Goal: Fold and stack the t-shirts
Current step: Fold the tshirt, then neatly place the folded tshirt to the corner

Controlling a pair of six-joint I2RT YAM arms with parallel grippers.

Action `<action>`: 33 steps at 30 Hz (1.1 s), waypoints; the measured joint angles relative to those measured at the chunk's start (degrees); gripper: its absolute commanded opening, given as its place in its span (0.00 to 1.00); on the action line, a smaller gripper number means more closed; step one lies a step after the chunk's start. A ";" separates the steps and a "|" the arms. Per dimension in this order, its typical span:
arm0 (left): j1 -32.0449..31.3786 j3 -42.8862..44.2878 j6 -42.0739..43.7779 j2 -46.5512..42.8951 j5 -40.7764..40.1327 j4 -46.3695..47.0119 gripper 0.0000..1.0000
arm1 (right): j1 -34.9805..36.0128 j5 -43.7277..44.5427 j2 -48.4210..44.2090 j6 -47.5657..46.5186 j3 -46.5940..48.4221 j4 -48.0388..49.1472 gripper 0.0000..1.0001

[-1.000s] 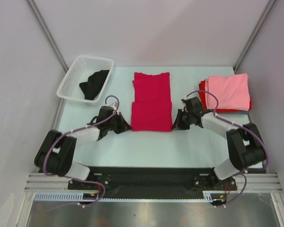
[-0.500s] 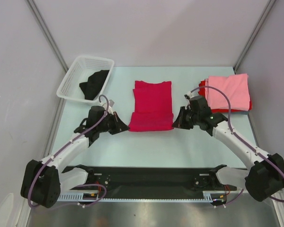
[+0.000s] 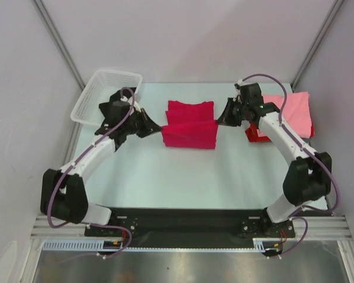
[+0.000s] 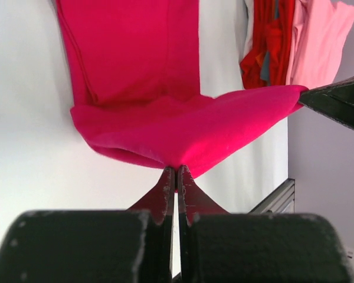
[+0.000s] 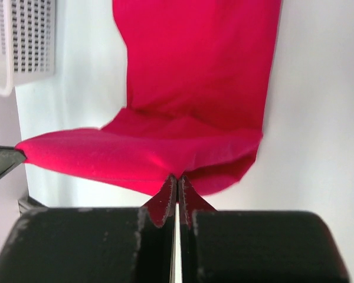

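A crimson-red t-shirt lies in the middle of the table, its near part lifted and carried over the far part. My left gripper is shut on the shirt's left corner. My right gripper is shut on its right corner. The raised edge stretches between the two grippers above the lower layer. At the right rear, a light pink folded t-shirt rests on a red one. A black t-shirt is partly hidden behind my left arm.
A white plastic basket stands at the rear left and holds the black shirt. Grey walls close in the back and sides. The pink and red stack shows at the upper right of the left wrist view. The basket shows at the upper left of the right wrist view.
Both grippers have moved away from the arm bases toward the back, carrying the shirt's near edge up and over. The shirt looks shorter from above. Both arms are stretched further out.
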 measured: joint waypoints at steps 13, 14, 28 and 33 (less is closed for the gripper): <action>2.16 21.59 -1.73 20.94 -0.81 -1.07 0.00 | -5.14 -3.78 20.26 0.42 20.39 -0.98 0.00; 2.21 23.71 -1.79 22.77 -0.79 -1.27 0.00 | -5.60 -3.98 21.79 0.57 22.14 -0.96 0.00; 6.34 54.10 -9.25 58.99 2.14 5.55 0.91 | -9.73 -4.50 48.28 5.18 43.10 6.64 0.90; 7.41 55.95 -7.56 61.53 0.94 4.37 0.91 | -10.71 -5.38 48.89 5.33 36.87 13.60 0.74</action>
